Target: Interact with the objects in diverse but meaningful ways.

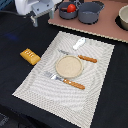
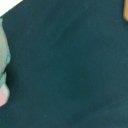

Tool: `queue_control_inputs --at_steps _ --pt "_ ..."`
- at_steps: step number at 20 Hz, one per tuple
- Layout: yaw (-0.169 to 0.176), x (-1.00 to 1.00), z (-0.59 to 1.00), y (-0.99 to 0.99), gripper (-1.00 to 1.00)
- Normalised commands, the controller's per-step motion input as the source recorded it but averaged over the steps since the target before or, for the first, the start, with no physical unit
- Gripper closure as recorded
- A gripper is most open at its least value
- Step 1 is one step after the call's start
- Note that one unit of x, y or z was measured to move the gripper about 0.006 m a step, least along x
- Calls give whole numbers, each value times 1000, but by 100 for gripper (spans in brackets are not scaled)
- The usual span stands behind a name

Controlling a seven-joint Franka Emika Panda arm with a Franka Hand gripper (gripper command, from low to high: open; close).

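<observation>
We're up at the far corner, our pincer [image 1: 35, 19] hanging over dark surface [image 1: 12, 40], jaws open; the bread block [image 1: 30, 56] lies nearer the camera below it, long axis diagonal, tomato [image 1: 72, 7] in a pot [image 1: 64, 13] towards the exterior view's right

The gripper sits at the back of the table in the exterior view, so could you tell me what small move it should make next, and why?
Probably move the gripper towards the yellow-orange block and descend over it. The block lies alone on the dark cloth beside the placemat, with nothing crowding it, and it looks like the nearest toy food. The wrist view shows mostly dark cloth, so nothing is under the fingers yet.
</observation>
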Motion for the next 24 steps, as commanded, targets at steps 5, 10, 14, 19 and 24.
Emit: queue_control_inputs --at_steps 5,10,14,19,24 --pt "17 146 -67 -623 -100" --pt "0 297 -94 -467 -100" --pt "0 266 -164 -316 -100" --pt "0 165 -287 -268 -100" --pt "0 35 -331 -249 -100"
